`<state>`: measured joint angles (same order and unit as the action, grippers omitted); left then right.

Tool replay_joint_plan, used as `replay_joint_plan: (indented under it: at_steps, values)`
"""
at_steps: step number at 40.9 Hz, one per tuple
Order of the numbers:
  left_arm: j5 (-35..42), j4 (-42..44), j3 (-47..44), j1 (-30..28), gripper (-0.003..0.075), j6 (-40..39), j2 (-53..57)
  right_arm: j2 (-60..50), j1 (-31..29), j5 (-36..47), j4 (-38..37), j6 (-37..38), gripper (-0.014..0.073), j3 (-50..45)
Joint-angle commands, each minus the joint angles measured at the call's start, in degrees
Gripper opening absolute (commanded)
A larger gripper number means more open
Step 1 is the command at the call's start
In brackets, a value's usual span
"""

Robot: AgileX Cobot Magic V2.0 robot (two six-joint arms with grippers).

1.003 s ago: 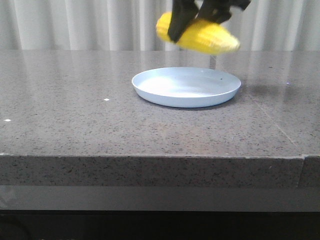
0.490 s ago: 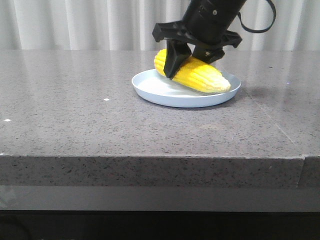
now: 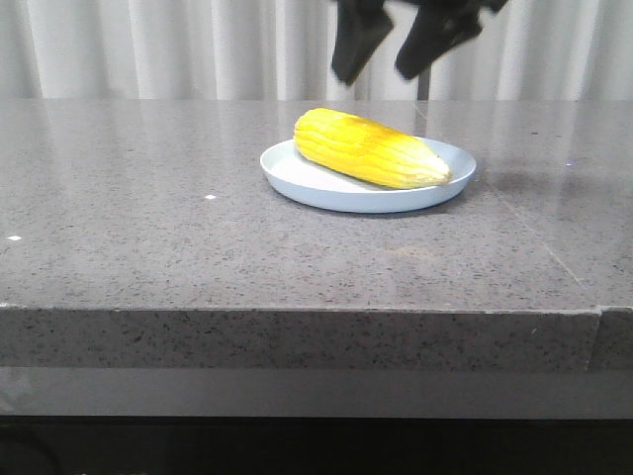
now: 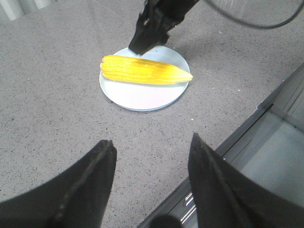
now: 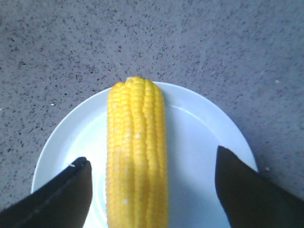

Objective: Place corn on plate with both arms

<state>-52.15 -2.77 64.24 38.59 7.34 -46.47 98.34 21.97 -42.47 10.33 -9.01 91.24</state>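
Note:
The yellow corn lies on its side in the pale blue plate, its pointed tip toward the plate's right rim. It also shows in the left wrist view and the right wrist view. My right gripper hangs open and empty above the corn, apart from it; in its wrist view the jaws stand wide on either side of the cob. My left gripper is open and empty, well back from the plate, over the table's near edge. It does not show in the front view.
The grey speckled stone table carries only the plate. Its front edge runs across the front view. In the left wrist view a grey frame lies beyond the table's edge. White curtains hang behind.
My right gripper lowered the corn onto the plate, opened and let it go, then rose clear above it. The corn now lies free on the plate.

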Motion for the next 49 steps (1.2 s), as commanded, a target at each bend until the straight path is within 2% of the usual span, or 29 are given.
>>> replay_joint_plan:
  at_steps: [1,5,11,23,30,38,49]
  values:
    - [3.5,-0.2,1.3,0.4,0.0355,-0.4,0.2,-8.8,-0.2,-0.3,-0.9,-0.5,0.0561,1.3]
    - [3.5,-0.2,1.3,0.4,0.0355,-0.4,0.2,-16.0,0.3,-3.6,-0.9,-0.5,0.0562,-0.7]
    - [3.5,-0.2,1.3,0.4,0.0355,-0.4,0.2,-27.3,1.1,-6.9,-1.0,-0.7,0.0562,-8.8]
    - [3.5,-0.2,1.3,0.4,0.0355,-0.4,0.2,-46.5,0.9,-20.4,-2.5,-0.1,0.0562,-23.9]
    - [3.5,-0.2,1.3,0.4,0.0355,-0.4,0.2,-58.0,0.9,-23.1,-6.4,5.0,0.0562,-31.1]
    - [3.6,-0.2,1.3,0.4,0.0355,-0.4,0.2,-69.2,0.9,-24.2,-6.6,5.1,0.0562,-34.3]
    - [3.5,-0.3,1.3,0.4,0.0352,-0.4,0.2,-74.4,0.9,-23.8,-6.6,5.1,0.0562,-35.1]
